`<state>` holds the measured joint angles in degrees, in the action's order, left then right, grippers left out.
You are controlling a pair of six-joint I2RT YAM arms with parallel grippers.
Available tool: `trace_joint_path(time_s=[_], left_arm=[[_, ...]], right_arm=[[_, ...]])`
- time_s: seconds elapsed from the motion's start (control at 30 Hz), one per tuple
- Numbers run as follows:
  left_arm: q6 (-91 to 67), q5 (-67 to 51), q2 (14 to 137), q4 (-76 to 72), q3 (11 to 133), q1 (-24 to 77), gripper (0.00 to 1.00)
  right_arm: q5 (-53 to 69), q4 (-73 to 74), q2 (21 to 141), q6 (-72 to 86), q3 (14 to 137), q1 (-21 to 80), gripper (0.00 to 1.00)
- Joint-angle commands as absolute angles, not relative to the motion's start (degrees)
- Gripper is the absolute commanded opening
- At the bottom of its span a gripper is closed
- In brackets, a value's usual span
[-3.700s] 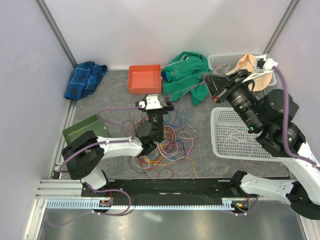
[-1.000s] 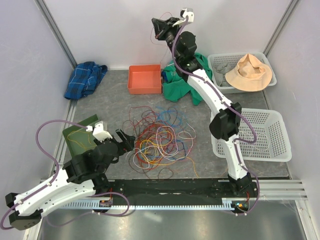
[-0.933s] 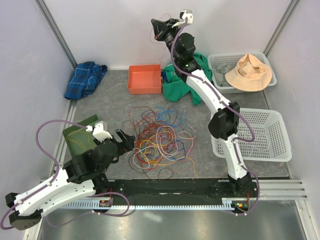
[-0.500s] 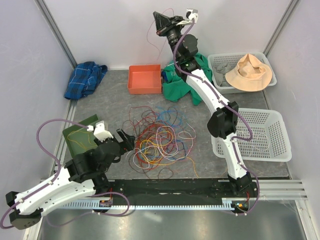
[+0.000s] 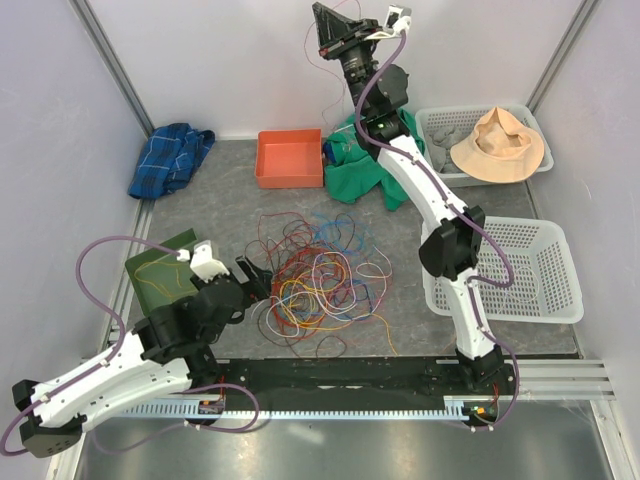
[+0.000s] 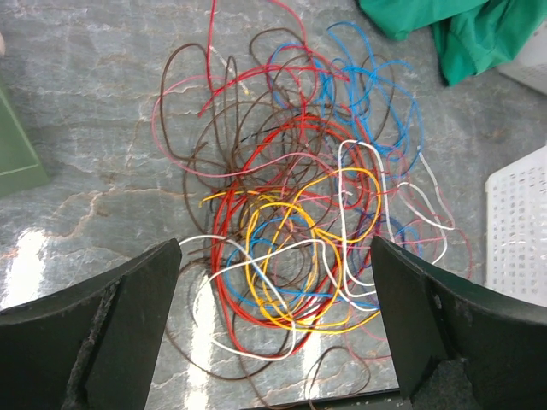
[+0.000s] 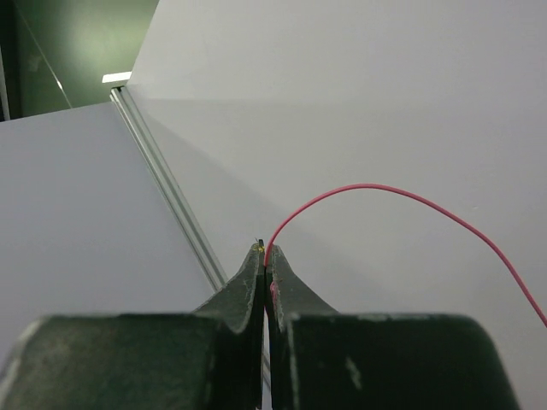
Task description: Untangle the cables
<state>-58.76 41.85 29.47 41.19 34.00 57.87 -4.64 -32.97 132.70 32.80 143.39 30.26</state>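
Top external view first: where do the cables (image 5: 320, 285) lie?

— Heaped mid-table (image 5: 220, 200), a loose, roughly round knot of red, yellow, blue, white and brown loops. The heap itself has no clear long axis. One strand is apart from it: the red cable (image 7: 385, 192).

— Held by what?

— The right gripper (image 7: 266, 260), jaws pressed together on the strand's end. That arm reaches high at 12 o'clock from the heap, up against the back wall (image 5: 230, 60).

— Which way does that strand run?

— On the right wrist camera it arcs up from the fingertips and leaves the frame toward 4 o'clock. From above, a faint line drops from the gripper toward 6 o'clock, so I judge its long axis to run 12 to 6, back to the heap. It is too thin to trace the whole way.

— Why so high?

— My reading is that it is to pull one strand clear of the knot.

— And the other arm?

— The left gripper (image 6: 273, 282) sits low at 9 o'clock of the heap, jaws spread wide, holding nothing and aimed at the loops. It is probably placed to pin or pick them.

— Surroundings?

— A green cloth (image 5: 365, 160) at 1 o'clock and a basket (image 5: 570, 290) at 3 o'clock.
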Motion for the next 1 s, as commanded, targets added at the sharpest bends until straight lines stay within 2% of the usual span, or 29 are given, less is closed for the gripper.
trace_joint_path(time_s=[0.0,0.1,0.2,0.33,0.37,0.4,0.47,0.6,0.73,0.8,0.97], left_arm=[[-57.7,45.1,28.9,35.4,35.5,57.7,1.0],[-49.5,47.5,27.5,29.3,37.1,57.7,1.0],[-34.0,49.0,24.4,15.2,36.8,57.7,1.0],[-9.6,41.9,19.8,-14.6,30.7,57.7,1.0],[-7.0,40.3,19.9,-25.0,29.7,57.7,1.0],[-4.8,38.7,20.5,-28.1,29.4,57.7,1.0],[-1.6,36.4,24.2,-29.8,31.4,57.7,1.0],[-1.0,33.2,30.8,-24.2,41.2,57.7,1.0],[-3.2,30.1,34.8,-23.0,46.0,57.6,1.0],[-3.6,29.4,37.7,-23.6,47.4,57.5,1.0],[-1.6,18.0,43.4,-26.7,48.1,57.1,1.0]], right_arm=[[-1.6,-35.7,125.4,33.9,140.1,29.6,0.0],[-0.8,-33.3,120.6,33.8,132.6,29.6,0.0],[2.9,-23.9,117.8,34.1,131.0,29.6,0.0],[7.2,-11.1,113.8,35.6,130.0,29.6,0.0],[8.2,-7.2,112.9,36.0,129.4,29.6,0.0],[9.3,-5.6,110.4,37.2,128.2,29.6,0.0],[12.6,-2.5,107.6,38.3,123.4,29.6,0.0],[19.0,2.3,98.4,39.0,114.5,29.6,0.0],[15.6,0.4,86.8,38.7,98.0,29.9,0.0],[14.9,0.8,82.8,39.8,95.1,30.0,0.0],[19.2,3.5,77.9,42.7,89.6,30.9,0.0]])
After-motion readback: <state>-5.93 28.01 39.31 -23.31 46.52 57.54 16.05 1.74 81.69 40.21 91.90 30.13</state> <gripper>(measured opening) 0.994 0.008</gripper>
